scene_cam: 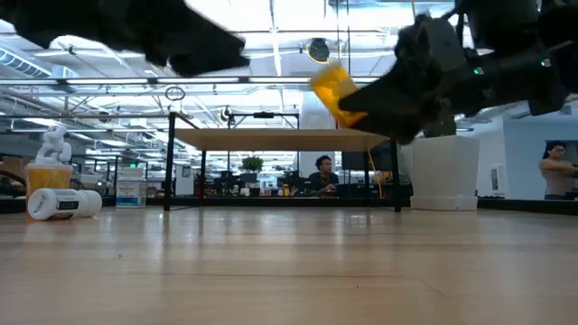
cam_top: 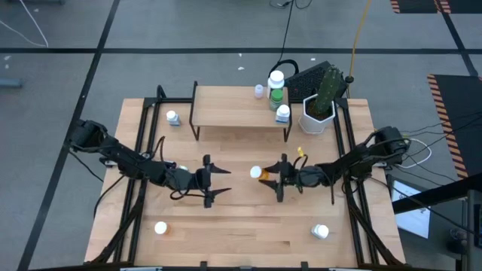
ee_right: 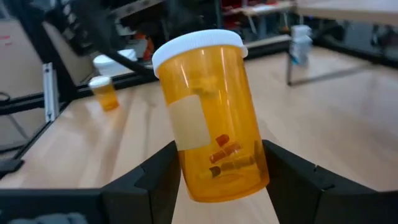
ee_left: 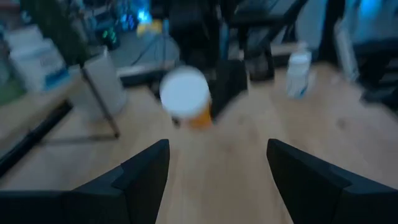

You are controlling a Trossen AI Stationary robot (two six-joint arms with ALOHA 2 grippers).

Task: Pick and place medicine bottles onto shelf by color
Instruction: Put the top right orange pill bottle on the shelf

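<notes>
Clamped between the two dark fingers (ee_right: 155,180) of the right end effector (cam_top: 280,179), an orange medicine bottle (ee_right: 211,115) with a white cap tilts above the light wooden surface (cam_top: 248,226), pills and a pale label visible through its body. From overhead, that bottle (cam_top: 261,174) sits near the middle of the surface, in front of the shelf (cam_top: 239,108). The left end effector (cam_top: 217,181) hangs just to its left, fingers spread wide and holding nothing.

At table height, the orange bottle (scene_cam: 336,90) is clear of the wood, held aloft in front of the shelf (scene_cam: 280,137), whose light board rests on thin black legs. A white bottle (scene_cam: 63,203) lies on its side at the left, with an orange one (scene_cam: 47,175) just behind it.

On the far right of the shelf, a green bottle (cam_top: 276,89) and a blue-labelled white bottle (cam_top: 282,114) stand upright; the white cactus planter (cam_top: 318,114) sits just beside the shelf. More white-capped bottles are scattered: one (cam_top: 172,117) left of the shelf, one (cam_top: 160,227) at the near left, one (cam_top: 321,231) at the near right.

Beyond the surface lies an open workspace under bright ceiling lights, where a seated person (scene_cam: 323,171) shows beneath the shelf and another person (scene_cam: 556,171) stands at the far right. Grey floor with black lines and trailing cables surrounds the surface.
</notes>
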